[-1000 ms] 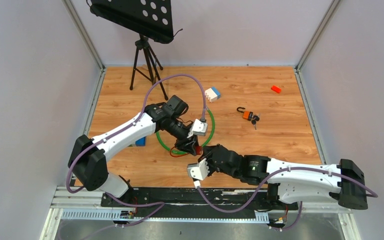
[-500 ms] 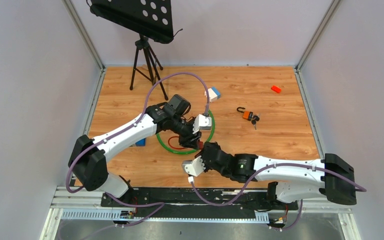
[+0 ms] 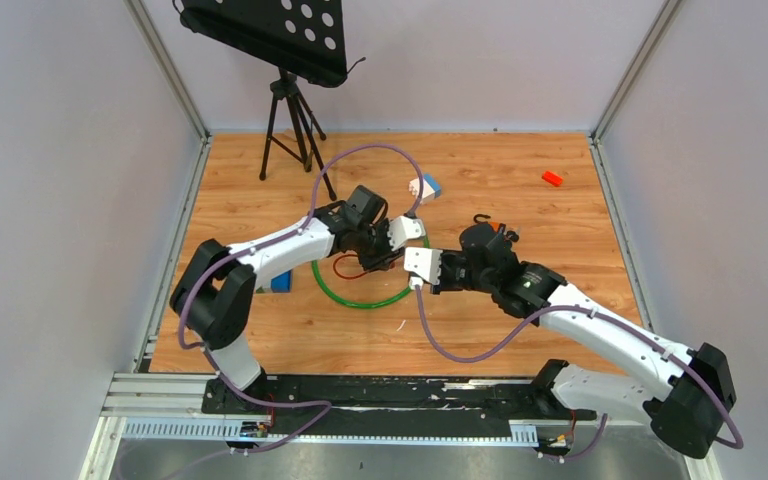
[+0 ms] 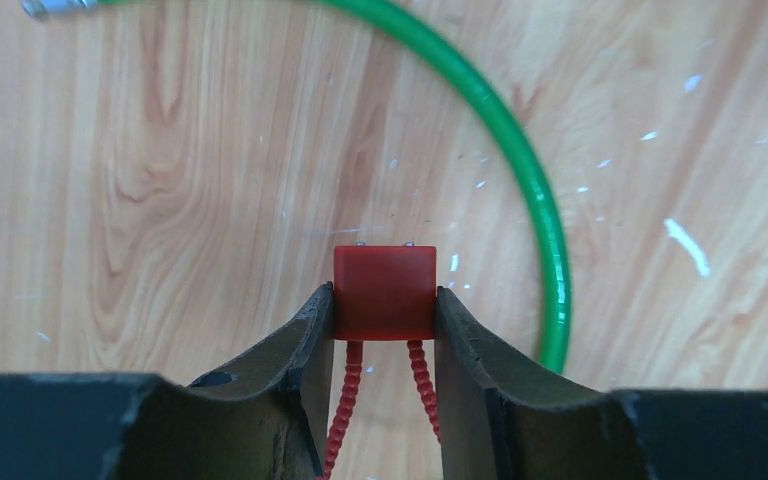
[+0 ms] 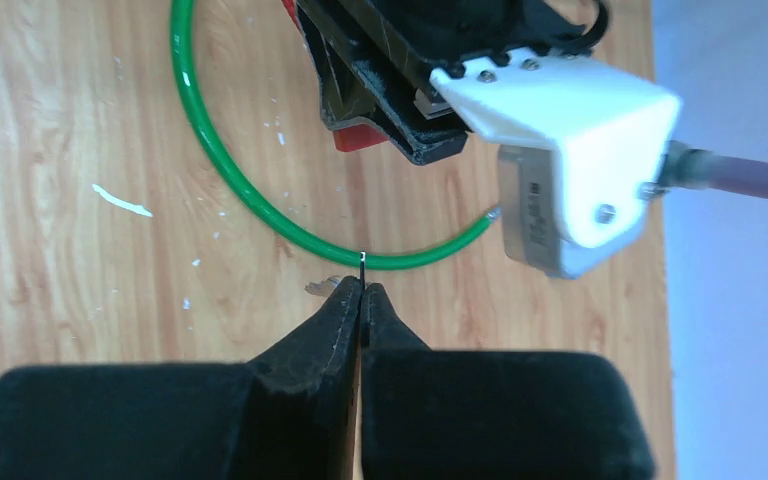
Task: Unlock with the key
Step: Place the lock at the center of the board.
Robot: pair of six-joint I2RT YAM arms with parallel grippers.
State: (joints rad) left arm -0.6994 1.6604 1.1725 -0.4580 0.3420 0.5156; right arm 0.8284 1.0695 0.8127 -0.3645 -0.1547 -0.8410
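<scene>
Red lock, one, pinched in left gripper, one green cable loop, right gripper pressed together.

Wooden tabletop, grey walls around. Back left: tripod carrying a black perforated board. Green cable lies in an open loop mid-table. White-and-blue block behind it. Small red block far right. Blue block left of the loop.

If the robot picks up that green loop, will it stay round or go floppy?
Probably floppy: the green loop is thin and has a loose end, more like cable than a hoop. Likely light, being so thin. It lies flat, so a push should slide it, not roll it.
</scene>
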